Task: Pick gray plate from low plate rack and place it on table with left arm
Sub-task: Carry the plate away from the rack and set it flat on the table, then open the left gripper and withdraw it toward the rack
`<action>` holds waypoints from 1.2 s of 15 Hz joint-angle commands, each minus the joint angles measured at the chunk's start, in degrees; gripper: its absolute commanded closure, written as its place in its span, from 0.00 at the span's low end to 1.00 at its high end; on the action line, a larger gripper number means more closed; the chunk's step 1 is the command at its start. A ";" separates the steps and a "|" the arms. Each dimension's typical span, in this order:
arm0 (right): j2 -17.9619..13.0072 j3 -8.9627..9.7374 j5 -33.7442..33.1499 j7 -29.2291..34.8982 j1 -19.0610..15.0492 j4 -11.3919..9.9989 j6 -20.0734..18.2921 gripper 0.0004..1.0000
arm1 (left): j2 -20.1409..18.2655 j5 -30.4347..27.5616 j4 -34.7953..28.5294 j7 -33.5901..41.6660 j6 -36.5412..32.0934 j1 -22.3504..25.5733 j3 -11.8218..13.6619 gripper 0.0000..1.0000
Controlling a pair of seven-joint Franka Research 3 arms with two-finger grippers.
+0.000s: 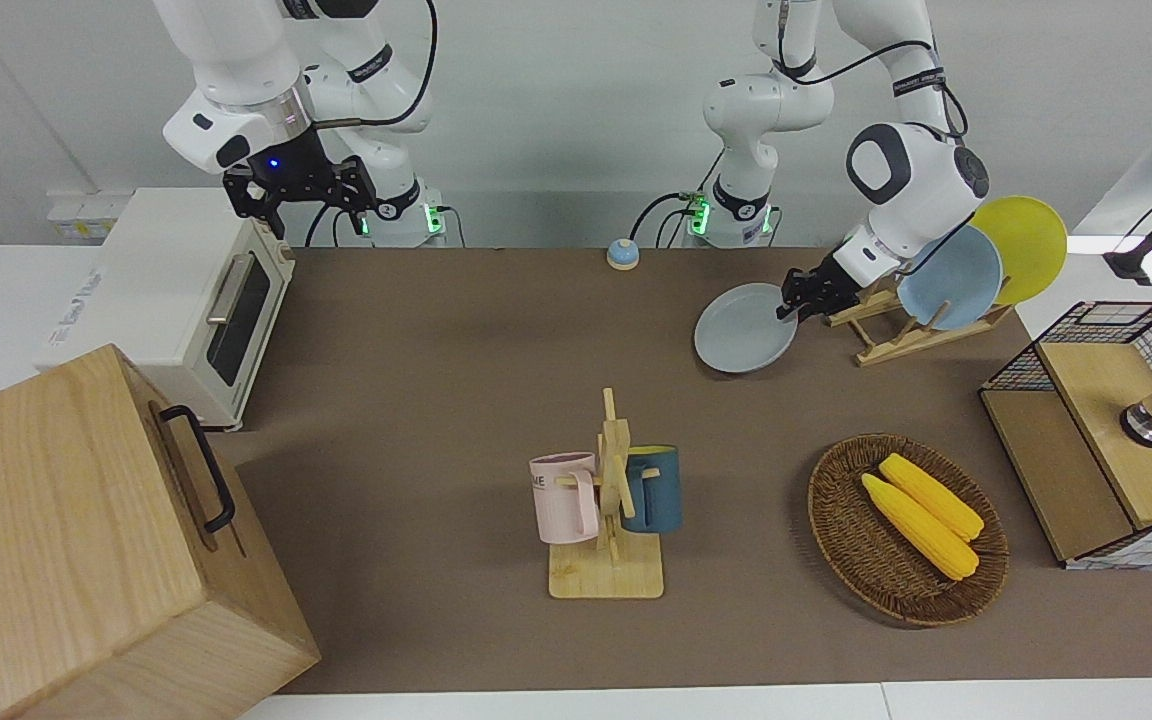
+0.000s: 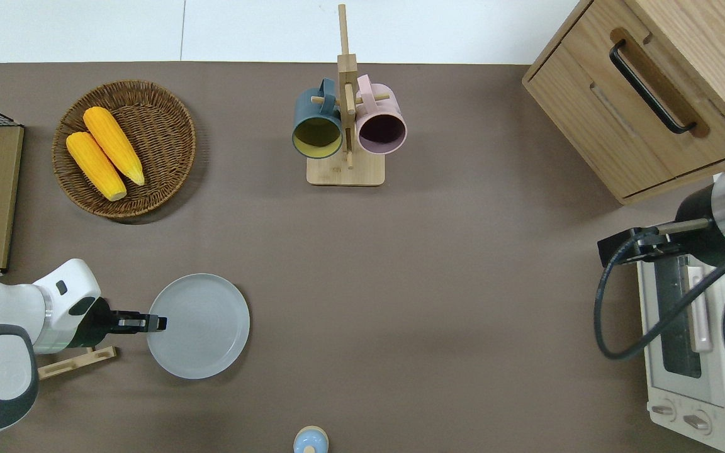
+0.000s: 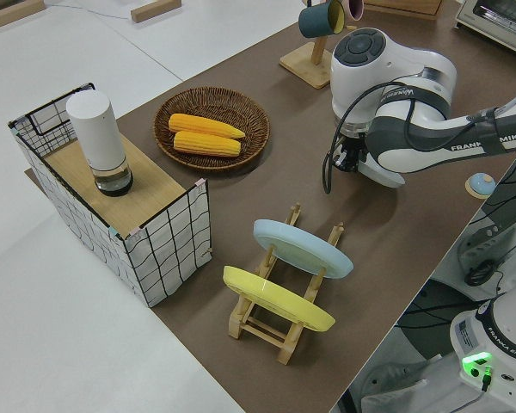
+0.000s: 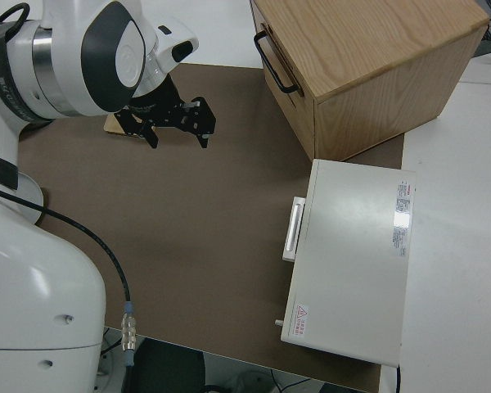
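Note:
The gray plate [image 1: 741, 335] [image 2: 202, 327] lies nearly flat, low at the table [image 1: 456, 380], beside the low plate rack [image 1: 898, 338] [image 2: 76, 362] toward the right arm's end. I cannot tell whether it touches the mat. My left gripper [image 1: 786, 308] [image 2: 160, 323] is opening at the plate's rim on the rack's side. The rack [image 3: 284, 323] holds a light-blue plate [image 1: 948, 278] [image 3: 301, 248] and a yellow plate [image 1: 1026, 240] [image 3: 275, 299]. In the left side view the arm hides the gray plate. My right gripper [image 1: 301, 190] [image 4: 176, 123] is parked and open.
A mug stand [image 1: 608, 510] [image 2: 347, 126] with a pink and a blue mug stands mid-table. A wicker basket [image 1: 826, 520] [image 2: 174, 100] holds corn. A small bell [image 1: 622, 254], a toaster oven [image 1: 186, 290], a wooden cabinet [image 1: 86, 540] and a wire basket [image 1: 1106, 430] line the edges.

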 commanded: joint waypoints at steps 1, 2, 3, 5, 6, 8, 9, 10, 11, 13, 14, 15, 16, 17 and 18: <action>-0.12 1.24 -0.37 0.68 -1.38 0.43 -0.65 0.02 | 0.61 -0.96 -0.01 1.32 1.08 0.17 0.14 0.20; -0.12 1.24 -0.37 0.68 -1.38 0.43 -0.65 0.02 | 0.61 -0.61 0.08 1.32 1.17 0.26 0.14 0.20; -0.12 1.15 -0.37 0.68 -1.38 0.43 -0.65 0.02 | 0.61 -0.61 0.08 1.32 1.17 0.35 0.14 0.18; -0.20 1.24 -0.37 0.68 -1.38 0.34 -0.65 0.02 | 0.61 -0.44 0.34 1.23 1.25 0.35 0.14 0.18; -0.12 1.24 -0.37 0.68 -1.38 0.43 -0.65 0.02 | 0.52 -0.35 0.69 1.14 1.17 0.35 0.14 0.17; -0.12 1.15 -0.37 0.68 -1.38 0.43 -0.65 0.02 | 0.35 0.44 2.26 0.27 0.73 0.35 0.14 0.13; -0.12 1.23 -0.37 0.68 -1.38 0.43 -0.74 0.02 | 0.08 1.66 2.97 -0.35 0.21 0.35 0.14 0.11; -0.20 1.15 -0.37 0.68 -1.38 0.43 -0.66 0.02 | -0.18 3.33 4.02 -1.48 -0.32 0.35 0.14 0.10; -0.12 1.23 -0.37 0.68 -1.38 0.43 -0.65 0.02 | -0.36 5.17 4.99 -3.41 -1.46 0.26 0.05 0.09; -0.12 1.24 -0.37 0.68 -1.38 0.43 -0.66 0.02 | -0.71 9.47 8.41 -7.10 -4.70 0.08 -0.21 0.02; -0.12 1.24 -0.37 0.68 -1.38 0.43 -0.65 0.02 | -0.71 11.76 10.86 -8.69 -6.72 -0.09 -0.48 0.02; -0.12 1.15 -0.37 0.68 -1.38 0.43 -0.65 0.02 | -0.62 13.96 13.32 -10.44 -8.92 -0.44 -0.57 0.01; -0.12 1.23 -0.37 0.68 -1.38 0.34 -0.74 0.02 | -0.45 15.98 15.79 -12.03 -11.03 -0.62 -0.65 0.01; -0.12 1.24 -0.37 0.68 -1.38 0.43 -0.66 0.02 | -0.27 17.04 18.16 -12.65 -13.22 -0.79 -0.65 0.01; -0.12 1.24 -0.37 0.68 -1.38 0.43 -0.65 0.02 | -0.01 17.84 20.45 -12.66 -15.25 -0.80 -0.65 0.01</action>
